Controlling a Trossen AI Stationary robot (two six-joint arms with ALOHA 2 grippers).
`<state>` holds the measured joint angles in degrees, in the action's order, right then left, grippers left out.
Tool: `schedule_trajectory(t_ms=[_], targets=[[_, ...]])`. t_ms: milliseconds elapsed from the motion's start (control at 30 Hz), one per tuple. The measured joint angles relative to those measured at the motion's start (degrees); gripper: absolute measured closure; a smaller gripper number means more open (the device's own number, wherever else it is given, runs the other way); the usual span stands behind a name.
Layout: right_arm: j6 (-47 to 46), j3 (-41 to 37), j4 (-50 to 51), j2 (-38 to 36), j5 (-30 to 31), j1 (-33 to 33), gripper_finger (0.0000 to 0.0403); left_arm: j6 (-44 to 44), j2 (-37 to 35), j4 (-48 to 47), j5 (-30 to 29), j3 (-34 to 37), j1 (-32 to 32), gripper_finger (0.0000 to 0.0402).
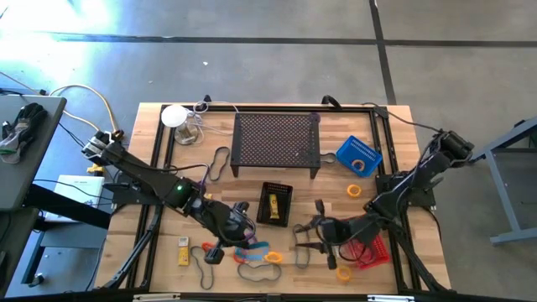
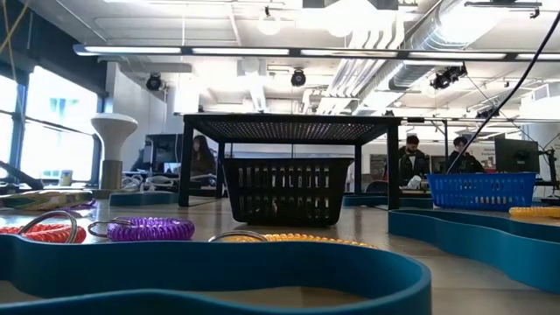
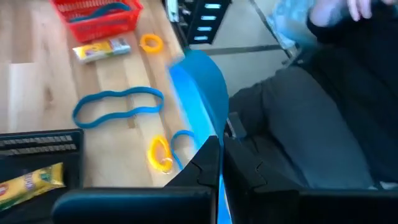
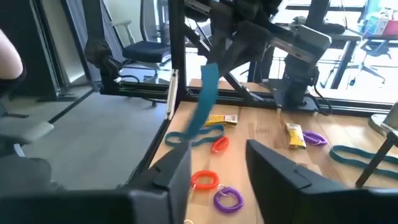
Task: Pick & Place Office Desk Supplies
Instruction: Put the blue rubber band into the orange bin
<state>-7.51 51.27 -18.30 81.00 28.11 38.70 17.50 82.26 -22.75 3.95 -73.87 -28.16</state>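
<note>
— Which way does that blue band (image 4: 205, 93) run?
— Long axis near vertical, hanging from the left gripper (image 4: 217, 46), fingers clamped on it, above the table's front.
— And the right gripper (image 1: 304, 239)?
— Fingers apart, beside the red basket (image 1: 369, 250); coloured rings (image 4: 205, 180) lie below.

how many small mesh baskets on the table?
3, none seemingly hidden: black mesh basket mid-table, below the black perforated stand; blue mesh basket right of the stand; red mesh basket lower right.
</note>
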Motion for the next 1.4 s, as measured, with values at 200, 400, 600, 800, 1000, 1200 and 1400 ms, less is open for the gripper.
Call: schedule_trajectory(t_ms=[200, 400, 600, 800, 1000, 1200, 1400], targets=[[0.67, 0.00, -3.65, 2.79, -7.95, -3.75, 0.0171, 0.46, 1.64, 3.11, -0.75, -0.02, 0.47, 0.0401], [7.20, 0.02, -9.14, 7.50, -13.60, -6.99, 0.0132, 0.57, 4.32, 5.71, 2.72, -0.02, 1.56, 0.0401], [17.48, 0.02, -15.69, 12.01, -13.28, -8.20, 0.0129, 0.59, 5.77, 7.33, 3.88, -0.02, 1.81, 0.0401], [16.93, 0.00, -18.95, 14.50, -19.45, -9.91, 0.0128, 0.58, 5.77, 7.37, 4.28, -0.03, 1.81, 0.0401], [14.19, 0.02, -21.70, 15.02, -24.85, -11.92, 0.0128, 0.57, 5.77, 7.37, 3.96, -0.03, 1.81, 0.0401], [14.16, 0.02, -21.65, 15.02, -31.56, -13.24, 0.0129, 0.52, 5.77, 7.37, 3.45, -0.03, 2.15, 0.0401], [14.72, 0.02, -21.95, 15.02, -32.41, -13.37, 0.0156, 0.41, 5.77, 7.36, 1.89, -0.02, 3.39, 0.0401]])
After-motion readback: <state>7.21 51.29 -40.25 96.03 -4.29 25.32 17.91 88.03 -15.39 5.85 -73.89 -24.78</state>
